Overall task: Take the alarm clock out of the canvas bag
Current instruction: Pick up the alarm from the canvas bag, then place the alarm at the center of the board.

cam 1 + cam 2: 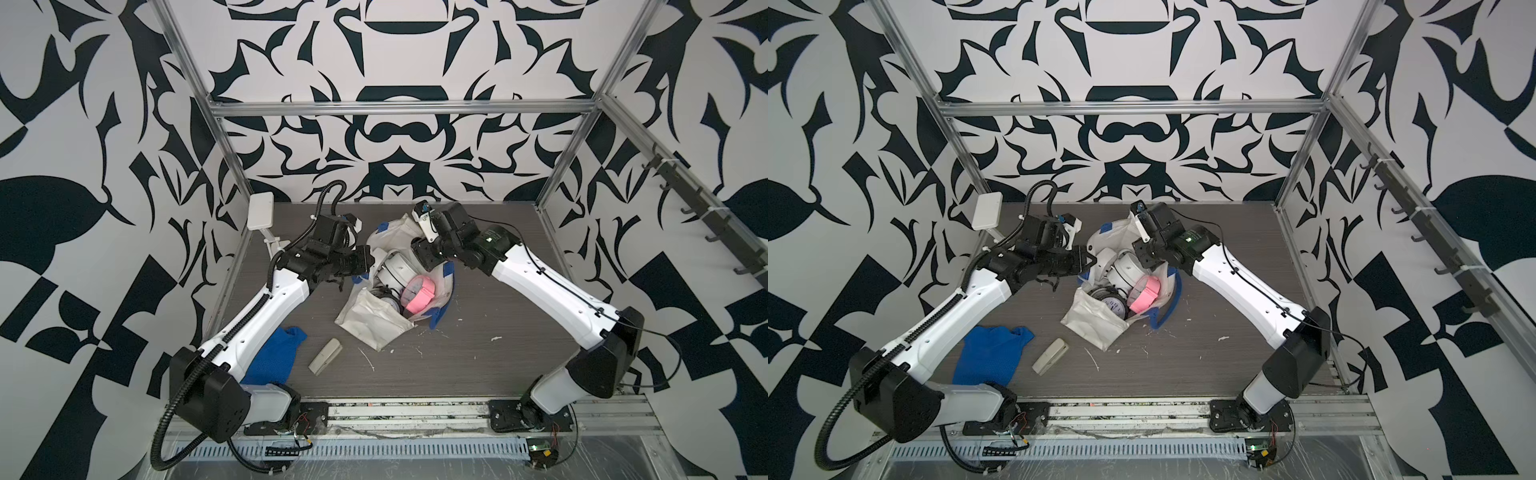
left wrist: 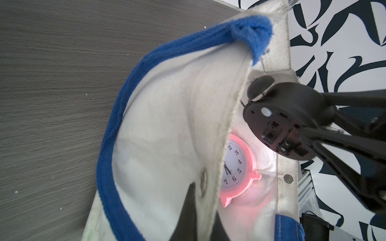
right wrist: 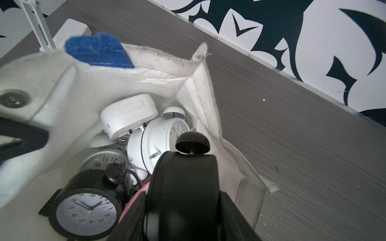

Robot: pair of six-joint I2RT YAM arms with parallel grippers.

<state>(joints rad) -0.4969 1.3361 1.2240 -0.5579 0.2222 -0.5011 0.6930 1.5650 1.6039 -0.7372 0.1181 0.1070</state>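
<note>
table (image 1: 478, 365): grey wood grain; black-and-white patterned walls (image 1: 395, 62)
left gripper (image 1: 1090, 261): pinched tight on canvas bag rim
canvas bag (image 1: 370, 322): open between both grippers; pink clock (image 1: 419, 296) and white clocks (image 3: 158, 137) inside
alarm clock (image 2: 279, 116): black, at bag mouth, in right gripper
right gripper (image 3: 186, 208): jaws half-wide, clamping the clock body

Left arm (image 1: 266, 311), white shell with black joints: rises from front rail, forearm slanting inward and away toward table middle. Left gripper (image 1: 1089, 261), black: jaws pinched tight on rim of off-white canvas bag (image 1: 370, 320); in left wrist view, one finger outside cloth, other inside. Right arm (image 1: 544, 291), same build: mirrors it from opposite side, wrist bent down over bag mouth. Right gripper (image 3: 183, 215): jaws about half spread, black fingers (image 2: 359, 100) clamped either side of black twin-bell alarm clock (image 2: 279, 116).
</note>
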